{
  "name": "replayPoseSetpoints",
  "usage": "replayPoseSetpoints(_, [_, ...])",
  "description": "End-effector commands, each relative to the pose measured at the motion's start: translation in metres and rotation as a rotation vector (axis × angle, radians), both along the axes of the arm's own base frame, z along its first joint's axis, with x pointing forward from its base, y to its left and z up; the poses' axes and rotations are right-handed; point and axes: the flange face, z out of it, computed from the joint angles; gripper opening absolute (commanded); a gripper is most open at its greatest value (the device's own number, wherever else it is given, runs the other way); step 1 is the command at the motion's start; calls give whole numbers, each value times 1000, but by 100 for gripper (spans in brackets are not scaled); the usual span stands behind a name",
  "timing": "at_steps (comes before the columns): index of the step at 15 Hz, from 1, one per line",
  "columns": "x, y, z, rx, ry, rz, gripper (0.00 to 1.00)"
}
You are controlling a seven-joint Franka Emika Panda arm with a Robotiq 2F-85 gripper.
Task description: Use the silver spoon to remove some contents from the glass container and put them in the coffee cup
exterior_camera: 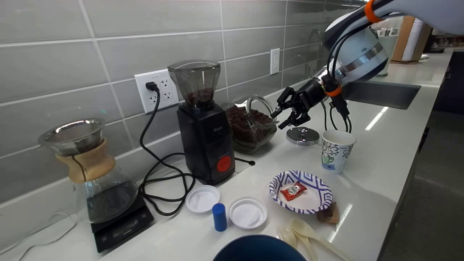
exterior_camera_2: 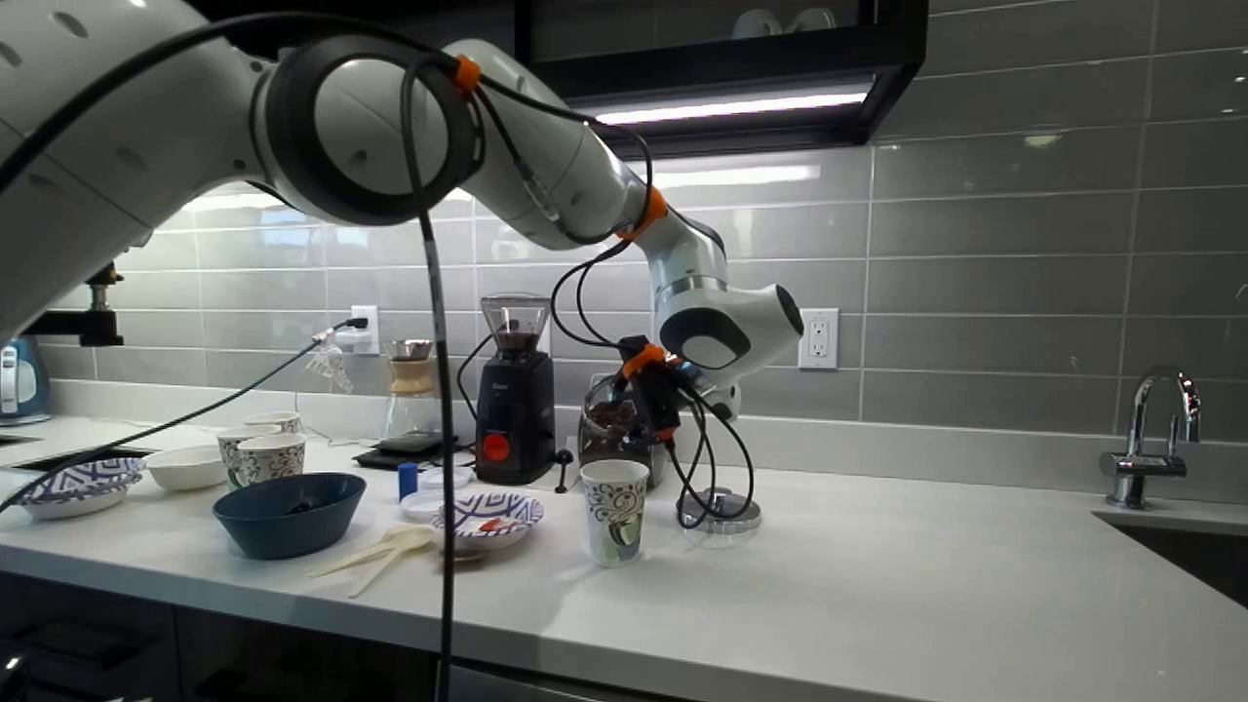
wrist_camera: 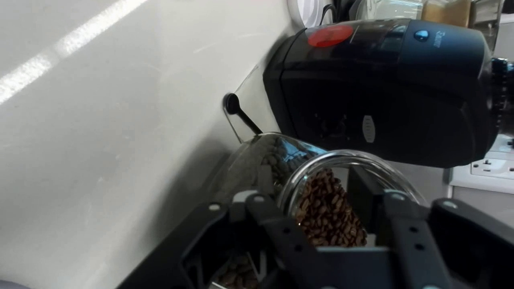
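- Beside the grinder [exterior_camera: 206,139], the glass container [exterior_camera: 247,131] slants its mouth toward our gripper [exterior_camera: 277,120], jaws parted, apparently holding nothing.
- We cannot make out the silver spoon (perhaps lost against the glass); gripping it, our likely step, calls for closing squarely on its handle.
- Near the metal lid [exterior_camera: 302,135], the coffee cup [exterior_camera: 334,156] stands upright.

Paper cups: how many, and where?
4: coffee cup by the metal lid, in both exterior views; in an exterior view, behind the blue bowl, a left cup, a front cup and a back cup. More may be nested or hidden.
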Motion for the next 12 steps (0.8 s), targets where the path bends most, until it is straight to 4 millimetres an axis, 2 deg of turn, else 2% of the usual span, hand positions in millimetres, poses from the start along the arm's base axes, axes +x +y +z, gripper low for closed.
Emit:
replayPoseSetpoints(1, [12, 6, 0, 48, 31, -33, 44])
replayPoseSetpoints(2, [13, 7, 0, 55, 35, -36, 41])
replayPoseSetpoints(3, [14, 7, 0, 56, 37, -41, 33])
replayPoseSetpoints(4, [15, 7, -1, 59, 41, -46, 36])
replayPoseSetpoints(8, [16, 6, -5, 56, 62, -52, 28])
replayPoseSetpoints(11, [16, 5, -7, 56, 74, -56, 21])
replayPoseSetpoints(12, [16, 5, -8, 57, 78, -57, 14])
